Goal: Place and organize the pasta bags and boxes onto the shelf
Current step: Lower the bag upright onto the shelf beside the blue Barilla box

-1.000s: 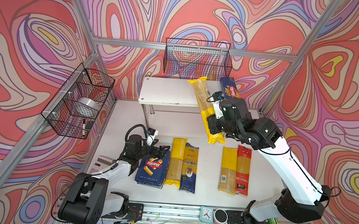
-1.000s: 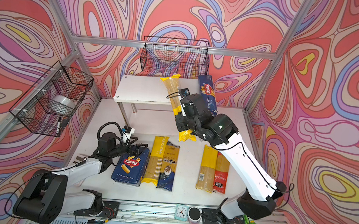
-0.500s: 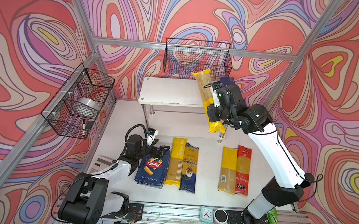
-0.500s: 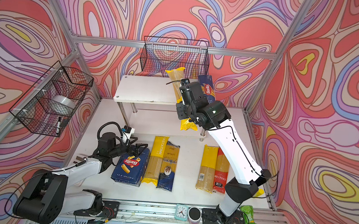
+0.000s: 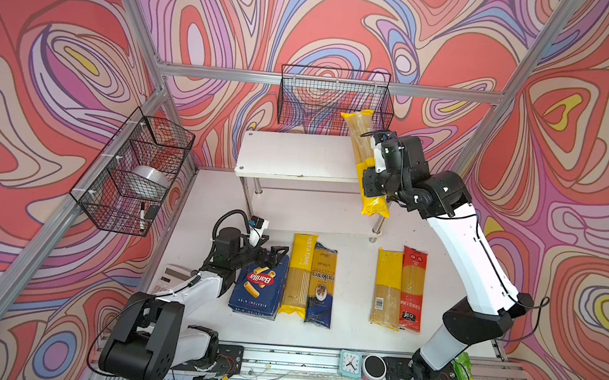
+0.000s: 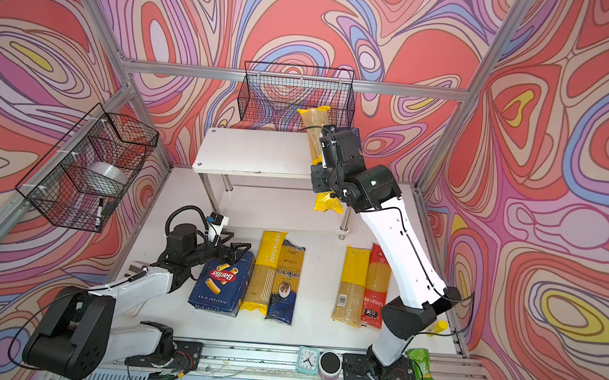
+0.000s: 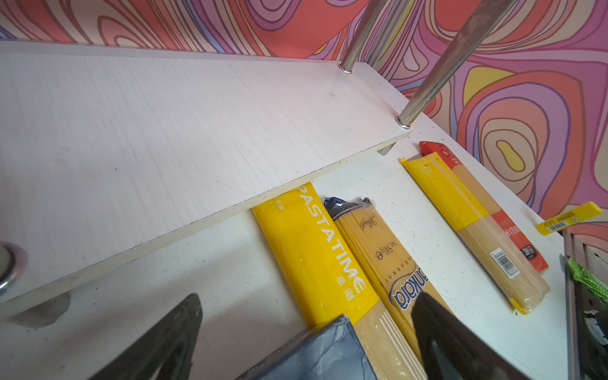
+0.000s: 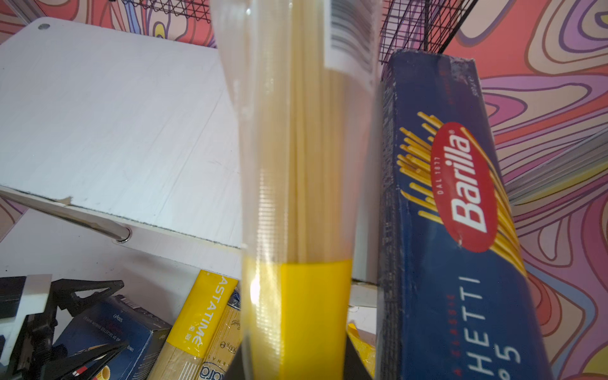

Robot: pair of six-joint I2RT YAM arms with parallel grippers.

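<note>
Yellow spaghetti bag hangs tilted over the shelf, beside the Barilla spaghetti box, my right gripper clenched on it; contact's unclear from here. Placing step: lower it flat, then release.

Barilla on rigatoni box, Barilla on spaghetti box, PASTATIME on yellow bag
</note>
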